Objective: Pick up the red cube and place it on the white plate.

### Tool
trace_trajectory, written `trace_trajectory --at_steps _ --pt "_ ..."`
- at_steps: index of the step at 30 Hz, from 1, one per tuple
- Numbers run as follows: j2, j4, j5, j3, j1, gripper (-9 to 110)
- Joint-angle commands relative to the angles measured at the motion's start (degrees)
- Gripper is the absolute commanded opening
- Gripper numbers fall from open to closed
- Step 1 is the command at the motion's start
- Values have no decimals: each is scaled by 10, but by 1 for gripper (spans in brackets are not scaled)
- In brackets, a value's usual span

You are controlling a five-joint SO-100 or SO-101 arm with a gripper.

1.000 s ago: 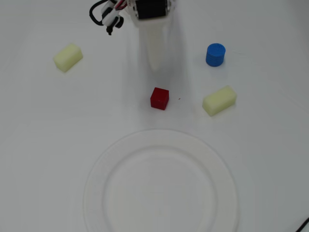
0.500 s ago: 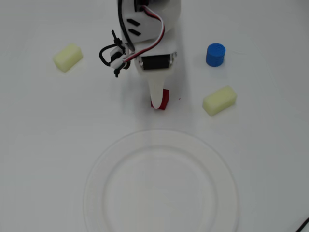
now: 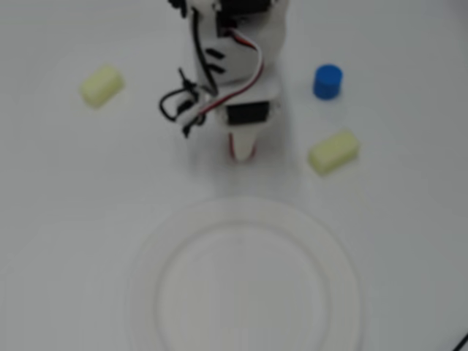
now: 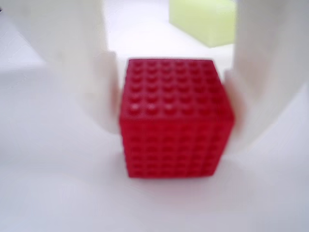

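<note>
The red cube (image 4: 171,118) fills the wrist view, resting on the white table with a studded surface. My gripper (image 4: 174,128) has one white finger (image 4: 104,92) against the cube's left face and the other against its right face, so it is shut on the cube. In the overhead view the gripper (image 3: 242,148) points down just behind the far rim of the white plate (image 3: 146,278), and only a sliver of the red cube (image 3: 241,153) shows under the arm. The plate is bare.
A blue cylinder (image 3: 327,81) stands right of the arm. One pale yellow block (image 3: 333,152) lies right of the gripper and also shows in the wrist view (image 4: 203,19). Another yellow block (image 3: 101,85) lies far left.
</note>
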Motion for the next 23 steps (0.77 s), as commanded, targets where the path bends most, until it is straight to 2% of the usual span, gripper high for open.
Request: trace_trajectory --at_steps 1,6,12,14,16,17,20,23 --pt "28 19 -25 -98 20 0" --pt "-34 79 -56 -317 40 0" --pt "-251 155 -53 -586 28 0" --pt "-344 205 -44 -716 25 0" --pt "-471 284 -44 -925 23 0" --pt "-535 313 -50 -1040 20 3" --pt "-533 315 -41 -1019 23 20" --pt "-455 315 -26 -926 32 39"
